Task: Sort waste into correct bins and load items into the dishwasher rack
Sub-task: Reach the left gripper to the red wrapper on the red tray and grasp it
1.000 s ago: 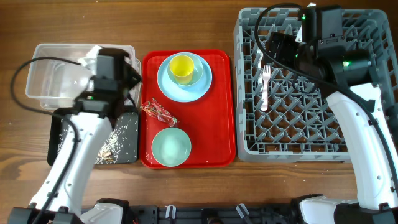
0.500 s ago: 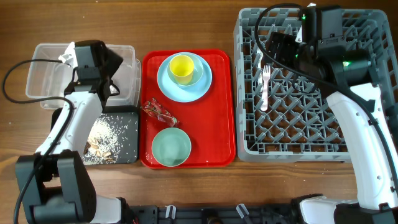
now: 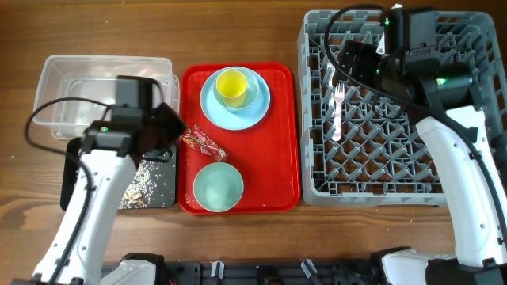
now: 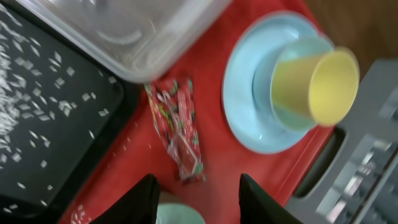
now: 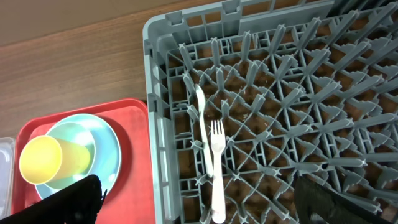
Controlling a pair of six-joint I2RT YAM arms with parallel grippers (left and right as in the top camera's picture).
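The crumpled red printed wrapper [image 4: 177, 134] lies on the flat red plastic serving tray [image 3: 285, 158], near the tray's left edge, between the round light blue plate [image 3: 210, 109] and the pale green bowl [image 3: 218, 187]. The left gripper [image 4: 199, 177] hangs over it. Its two black fingers [image 4: 148, 198] stand partly apart with nothing between them, and the near end of the wrapper lies just ahead of the gap. From the wrist view neither finger seems to touch the wrapper, though the picture is blurred.

A small yellow cup [image 3: 230, 85] sits in a small light blue bowl [image 3: 252, 95], which rests on the plate at the far end of the red tray. Left of the tray are the clear rectangular plastic tub [image 3: 71, 87] and, nearer the robot, the shallow black rectangular tray [image 3: 158, 194], strewn with white rice and brown scraps [image 3: 146, 180].

Right of the red tray stands the large square grey plastic dishwasher rack [image 3: 380, 162]. A white plastic fork [image 5: 217, 168] and a white plastic knife [image 5: 200, 118] lie side by side among its pegs near the left wall. The right gripper [image 5: 196, 183] hovers above them with its fingers [image 5: 74, 199] spread wide, gripping nothing and touching nothing
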